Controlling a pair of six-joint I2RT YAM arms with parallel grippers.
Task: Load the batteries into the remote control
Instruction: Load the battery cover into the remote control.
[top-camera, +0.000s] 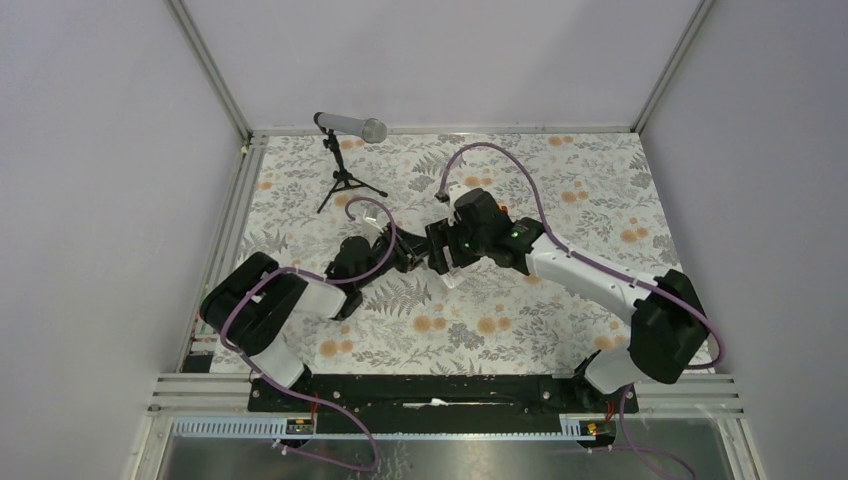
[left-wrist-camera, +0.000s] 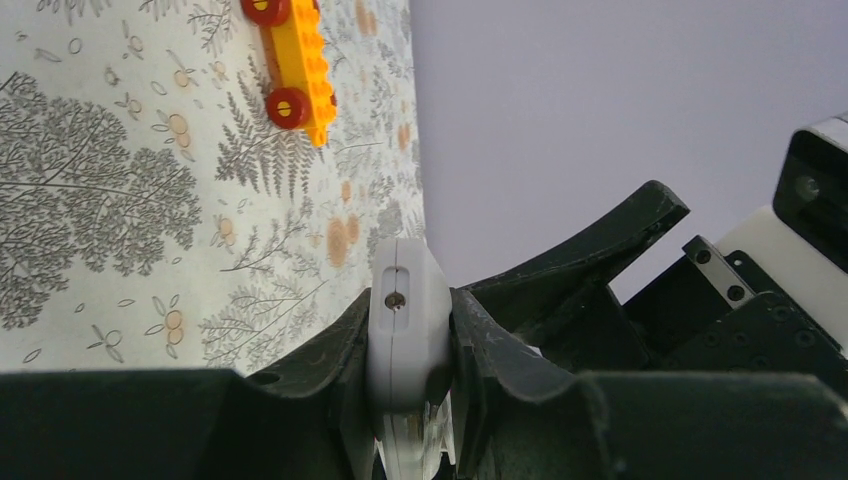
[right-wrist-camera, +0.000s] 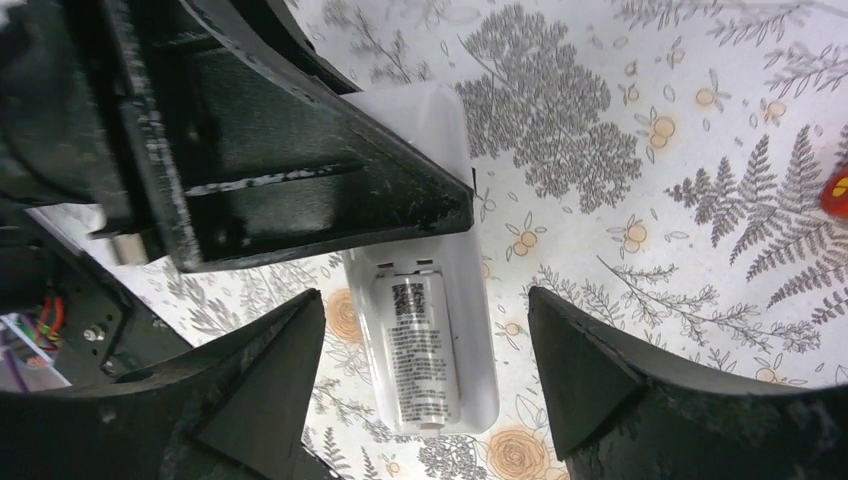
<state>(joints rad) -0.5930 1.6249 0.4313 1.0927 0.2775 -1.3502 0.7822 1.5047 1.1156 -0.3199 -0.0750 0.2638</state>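
Over mid-desk (right-wrist-camera: 620, 150), left gripper (left-wrist-camera: 410, 300) is clenching the remote control (right-wrist-camera: 478, 300) by its edges, right gripper (right-wrist-camera: 428, 300) is hanging released astride one battery (right-wrist-camera: 420, 350) lying in the open bay, second battery, unseen, probably needing fetching next.

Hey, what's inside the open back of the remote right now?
One battery lies in the open bay of the remote control. The left fingers cover the remote's upper part, so whatever is there is hidden.
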